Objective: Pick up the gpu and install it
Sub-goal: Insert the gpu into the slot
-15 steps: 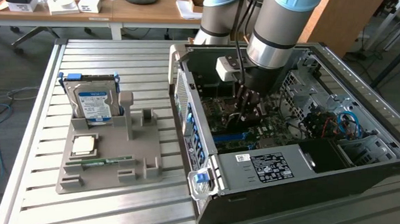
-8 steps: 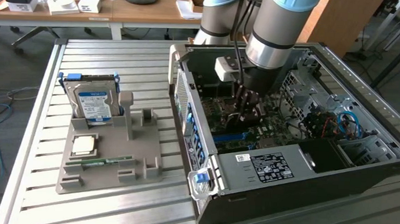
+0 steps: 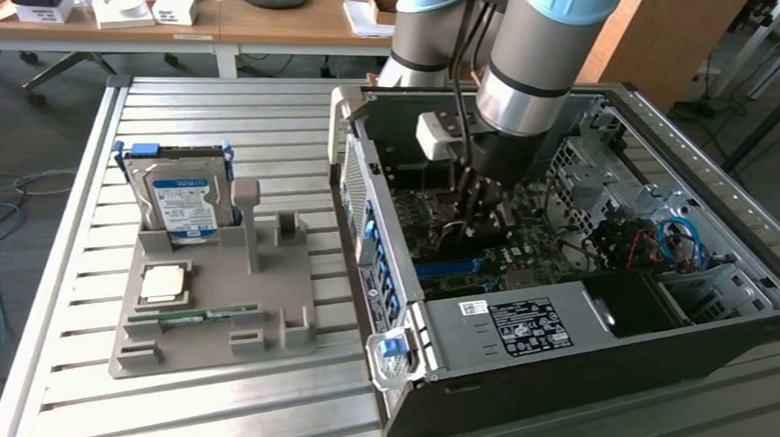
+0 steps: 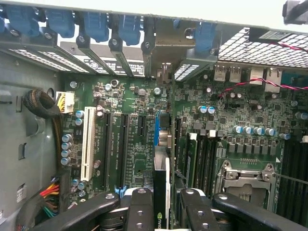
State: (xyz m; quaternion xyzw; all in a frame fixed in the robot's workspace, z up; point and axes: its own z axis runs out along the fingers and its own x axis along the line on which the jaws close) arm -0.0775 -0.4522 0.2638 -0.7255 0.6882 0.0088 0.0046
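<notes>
**Inspector:** What is beside the computer case [image 3: 400, 404]?

**Assistant:** On the exterior view's left of the case, a grey holder [image 3: 279, 293] carries a hard drive [image 3: 184, 203], a processor chip [image 3: 162, 282] and a memory stick [image 3: 205, 316].

**Inspector:** Where is the gpu?

**Assistant:** Inside the case. The gripper [image 4: 163, 198] has its jaws mostly closed, clamped on the gpu [image 4: 160, 179]. The card stands on edge over the motherboard [image 4: 130, 144], in line with the blue expansion slot [image 4: 157, 130]. Its far end points toward the case's rear openings.

**Inspector:** How far along is the task?

**Assistant:** I judge the pick-up and carry done. I cannot tell whether the card is fully seated, and it has not been released.
</notes>
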